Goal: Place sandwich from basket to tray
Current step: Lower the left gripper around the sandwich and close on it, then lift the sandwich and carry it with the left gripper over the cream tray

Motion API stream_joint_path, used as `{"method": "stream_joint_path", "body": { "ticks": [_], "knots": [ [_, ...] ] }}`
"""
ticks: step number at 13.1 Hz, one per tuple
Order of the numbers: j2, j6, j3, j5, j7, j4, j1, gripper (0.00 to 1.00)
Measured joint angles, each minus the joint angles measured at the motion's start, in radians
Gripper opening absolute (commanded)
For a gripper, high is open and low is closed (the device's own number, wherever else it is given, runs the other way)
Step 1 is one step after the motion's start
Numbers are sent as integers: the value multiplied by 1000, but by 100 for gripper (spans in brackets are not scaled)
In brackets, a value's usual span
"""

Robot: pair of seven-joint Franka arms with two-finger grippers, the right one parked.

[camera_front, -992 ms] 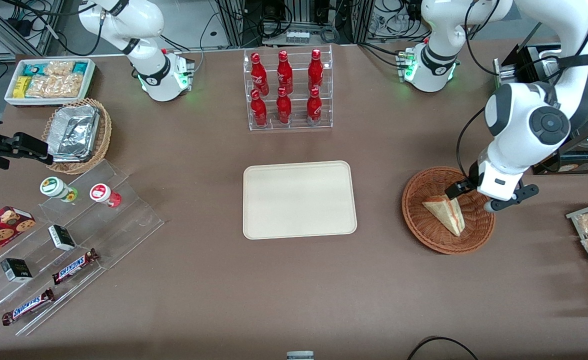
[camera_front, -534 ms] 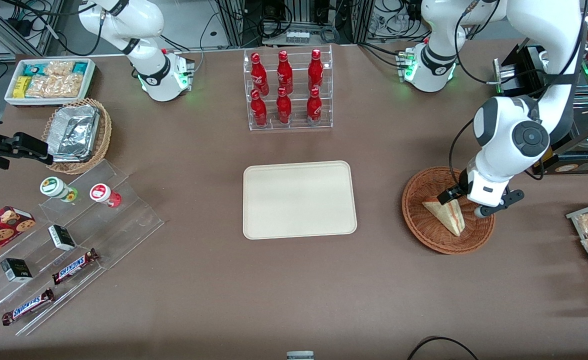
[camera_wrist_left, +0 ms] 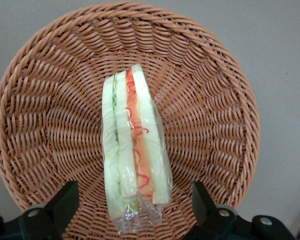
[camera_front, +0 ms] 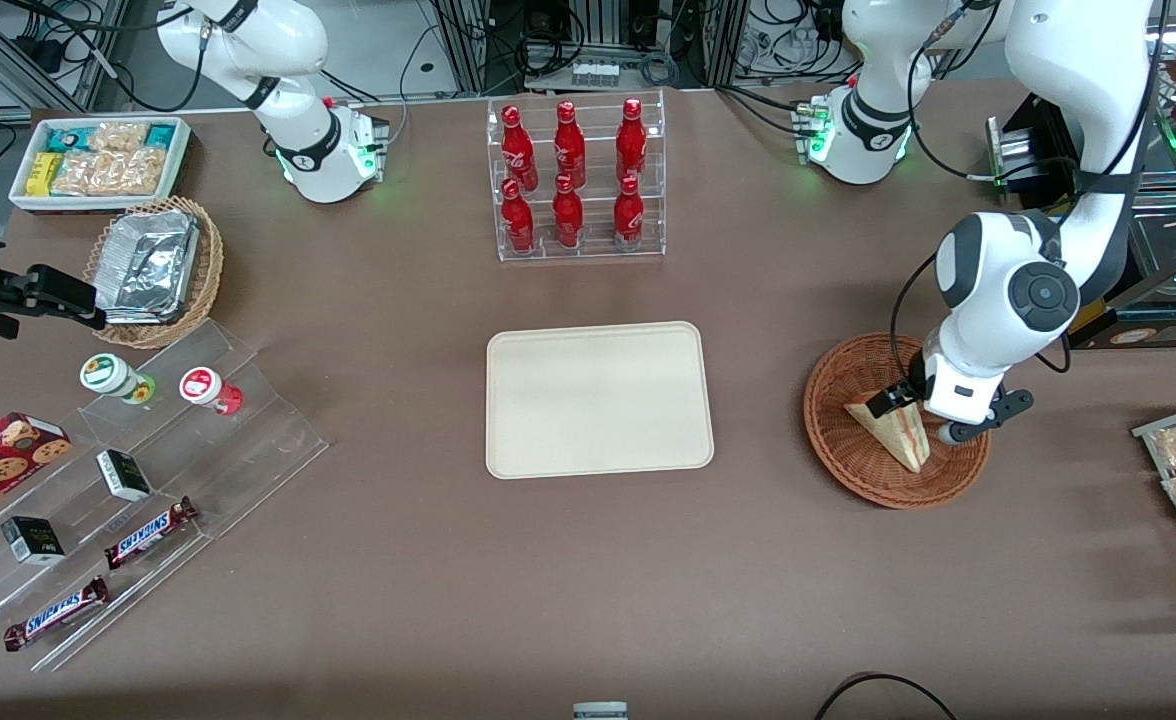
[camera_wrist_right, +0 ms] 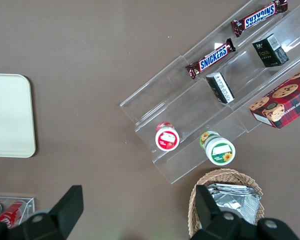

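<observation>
Hovering low over the basket [camera_front: 896, 420], the gripper [camera_front: 916, 415] has its fingers spread wide, one on each side of the sandwich [camera_front: 893, 432] and touching neither face of it. The left wrist view makes this plain: both dark fingers [camera_wrist_left: 57, 207] stand well apart from the wedge [camera_wrist_left: 134, 150], with bare wicker [camera_wrist_left: 215, 125] showing between each of them and the bread. That same view shows the sandwich standing on edge in clear wrap, cut side up, with green, orange and red layers between the pale slices. From the front, the wrist housing covers much of the gripper, and only one dark finger at the wedge's broad end and a grey part near the rim can be made out; the sandwich lies in the basket with its point aimed nearer the front camera. The basket sits toward the working arm's end of the table. The tray [camera_front: 598, 400] lies well apart from it, at the middle of the table, and a rack of red bottles [camera_front: 575, 180] stands farther from the front camera than the tray. The right wrist view catches two rounded corners of the tray [camera_wrist_right: 10, 115].
</observation>
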Motion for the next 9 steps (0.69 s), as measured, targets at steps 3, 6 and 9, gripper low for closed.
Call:
{"method": "stream_joint_path", "body": {
  "ticks": [3,6,9],
  "knots": [
    [20,8,0,0,0,0,0,78],
    [30,10,1,0,-2,0,1,0],
    [30,10,2,0,-3,4,2,0]
  ]
}}
